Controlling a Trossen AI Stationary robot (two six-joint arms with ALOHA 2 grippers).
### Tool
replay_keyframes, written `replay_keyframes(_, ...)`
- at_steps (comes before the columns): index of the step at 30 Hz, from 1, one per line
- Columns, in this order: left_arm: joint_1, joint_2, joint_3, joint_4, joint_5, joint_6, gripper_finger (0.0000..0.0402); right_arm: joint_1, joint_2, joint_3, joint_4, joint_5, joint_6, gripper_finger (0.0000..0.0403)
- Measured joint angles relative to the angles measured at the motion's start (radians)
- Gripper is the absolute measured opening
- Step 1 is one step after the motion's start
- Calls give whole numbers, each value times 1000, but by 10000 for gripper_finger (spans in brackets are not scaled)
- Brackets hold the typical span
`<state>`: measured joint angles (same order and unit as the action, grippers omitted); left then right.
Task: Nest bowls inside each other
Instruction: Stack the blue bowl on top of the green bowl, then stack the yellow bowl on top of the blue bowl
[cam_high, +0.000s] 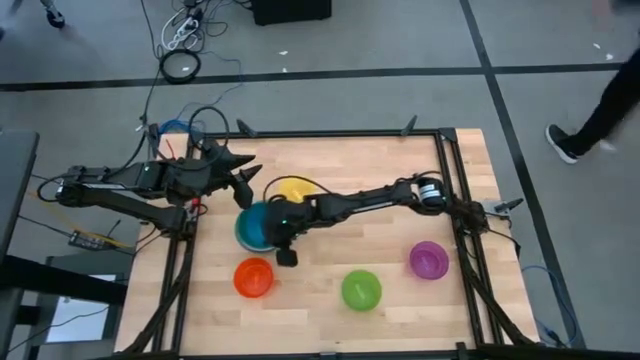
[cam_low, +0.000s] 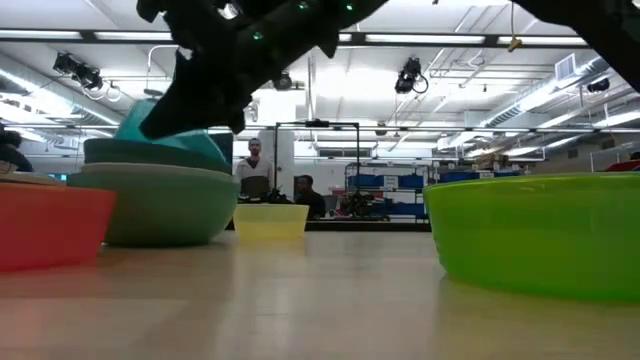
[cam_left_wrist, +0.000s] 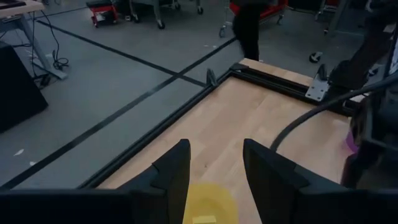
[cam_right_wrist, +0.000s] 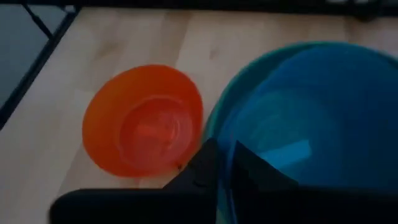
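A sage green bowl (cam_low: 160, 205) stands at the table's left middle with a teal bowl (cam_right_wrist: 214, 124) nested in it. A blue bowl (cam_right_wrist: 311, 106) sits tilted on top of them, and my right gripper (cam_right_wrist: 225, 171) is shut on it. On the table stand the yellow bowl (cam_high: 295, 189) just beyond the stack, the orange bowl (cam_high: 253, 277) in front of it, and the lime green bowl (cam_high: 361, 290) and purple bowl (cam_high: 428, 259) to the right. My left gripper (cam_high: 243, 180) hangs open at the far left, above and beside the yellow bowl (cam_left_wrist: 208, 205). My right gripper pinches the blue bowl's rim (cam_right_wrist: 231, 146) on its near side, one finger (cam_right_wrist: 202, 165) outside the wall and one (cam_right_wrist: 258, 171) inside. The fingers slant down from the table's right. The bowl is tilted (cam_low: 165, 135), its lower part in the teal bowl.
Black frame rails (cam_high: 448, 200) run along the table's edges. Bare wood (cam_high: 320, 250) lies between the stack and the lime green bowl. A person's leg (cam_high: 590, 120) shows on the floor beyond the table's far right corner; people stand in the room behind (cam_low: 255, 165).
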<state>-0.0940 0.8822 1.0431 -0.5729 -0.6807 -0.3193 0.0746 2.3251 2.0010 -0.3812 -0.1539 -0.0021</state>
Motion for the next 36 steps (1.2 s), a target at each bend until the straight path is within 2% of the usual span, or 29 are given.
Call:
replay_keyframes(4,0,0,0,-8,2,0,156,4,18,69,-129,3,-1,81)
replay_keyframes(7,0,0,1,-19,2,-2,156,4,-15,80,-227,29,-1,124)
replay_keyframes(10,0,0,1,-38,2,-12,156,6,-72,86,-342,141,-21,153)
replay_keyframes(14,0,0,2,-60,2,-26,156,0,-118,88,-492,339,-106,167)
replay_keyframes(16,0,0,2,-62,2,-27,156,-12,-120,87,-536,365,-132,167)
replay_keyframes(20,0,0,2,-78,2,-28,156,-61,-120,84,-613,349,-139,166)
replay_keyframes(25,0,0,2,-104,2,-32,156,-137,-117,15,-586,283,-146,166)
replay_keyframes(36,0,0,2,-107,2,-32,156,-196,-119,-148,-400,176,-164,166)
